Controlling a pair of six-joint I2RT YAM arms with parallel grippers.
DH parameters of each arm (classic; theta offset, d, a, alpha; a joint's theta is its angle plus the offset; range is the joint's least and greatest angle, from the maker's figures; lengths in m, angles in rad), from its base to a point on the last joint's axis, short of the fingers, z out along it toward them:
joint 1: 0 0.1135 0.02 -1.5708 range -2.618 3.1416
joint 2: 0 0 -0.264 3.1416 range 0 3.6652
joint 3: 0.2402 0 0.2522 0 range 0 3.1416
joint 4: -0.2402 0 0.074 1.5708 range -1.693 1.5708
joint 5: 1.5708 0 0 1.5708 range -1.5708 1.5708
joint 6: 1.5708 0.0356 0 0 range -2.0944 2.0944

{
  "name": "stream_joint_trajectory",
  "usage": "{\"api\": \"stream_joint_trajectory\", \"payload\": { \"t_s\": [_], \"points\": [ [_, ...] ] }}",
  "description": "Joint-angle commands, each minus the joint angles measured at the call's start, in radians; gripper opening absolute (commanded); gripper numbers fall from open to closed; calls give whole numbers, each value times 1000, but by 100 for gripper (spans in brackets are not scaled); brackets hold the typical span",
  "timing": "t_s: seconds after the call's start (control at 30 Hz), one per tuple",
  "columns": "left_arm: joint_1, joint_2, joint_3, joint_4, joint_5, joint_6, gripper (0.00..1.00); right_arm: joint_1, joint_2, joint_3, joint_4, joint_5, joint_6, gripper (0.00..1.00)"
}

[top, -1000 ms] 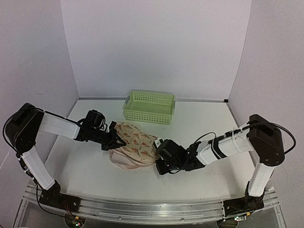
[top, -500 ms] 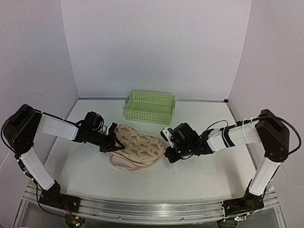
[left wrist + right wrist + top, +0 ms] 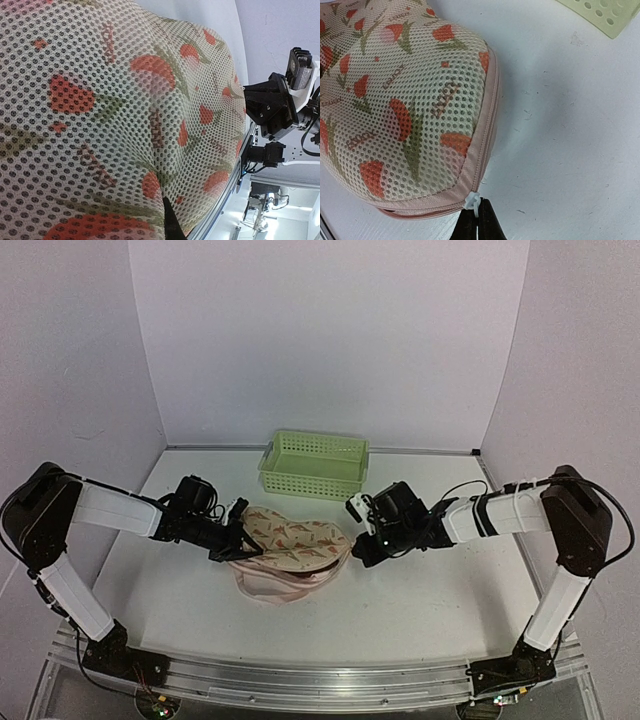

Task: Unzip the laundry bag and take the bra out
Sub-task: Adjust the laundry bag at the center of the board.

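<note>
laundry bag (image 3: 293,544): centre of the top view, on the white table (image 3: 430,610), between the two grippers; printed lobe on top, pink-edged part below it; a dark gap runs between the two along the near side
bag in the right wrist view: fills the upper left of the frame; cream mesh with red flowers and green stems; pink zip edging curves down its right side to the bottom centre
zip pull (image 3: 472,200): small white tab at the bottom end of that pink edging, just above the bottom centre of the frame
right gripper (image 3: 360,551): at the bag's right end in the top view; narrow, its dark fingertips (image 3: 487,227) pressed together on the zip pull
left gripper (image 3: 233,538): at the bag's left end; pinched on the mesh there
left wrist view: mesh covers about the left two thirds of the frame; one dark fingertip (image 3: 170,222) lies over it at the bottom centre, the other is hidden; the right arm's black gripper shows at the right edge
basket (image 3: 310,486): light green, perforated; above the bag in the top view, apart from it; its corner shows at the upper right of the right wrist view
</note>
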Motion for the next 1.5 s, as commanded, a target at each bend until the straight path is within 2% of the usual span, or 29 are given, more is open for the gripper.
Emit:
{"api": "stream_joint_trajectory", "payload": {
  "t_s": [0.0,0.2,0.47,0.53,0.67,0.77,0.87,0.97,1.23,1.47],
  "points": [
    [5,-5,2,-75,-11,28,0,-35,-44,-30,-32,14,32,0],
    [5,53,60,-79,-18,24,0,26,-109,-154,40,-40,121,0],
    [5,100,138,-141,-55,28,2,218,-101,-193,151,-17,261,0],
    [5,91,148,-168,-75,28,8,255,-68,-169,174,-9,297,0],
    [6,42,167,-251,-147,34,34,289,14,-101,206,3,365,0],
    [19,-13,171,-329,-231,36,49,313,70,-39,219,15,410,0],
    [54,-90,146,-382,-276,22,56,330,115,11,221,45,456,0],
    [75,-189,119,-425,-321,1,68,341,148,59,223,73,485,0],
    [81,-353,17,-445,-298,-100,80,360,246,235,201,77,494,0],
    [81,-482,-180,-228,-217,-351,86,369,324,362,171,82,483,0]
  ]
}}
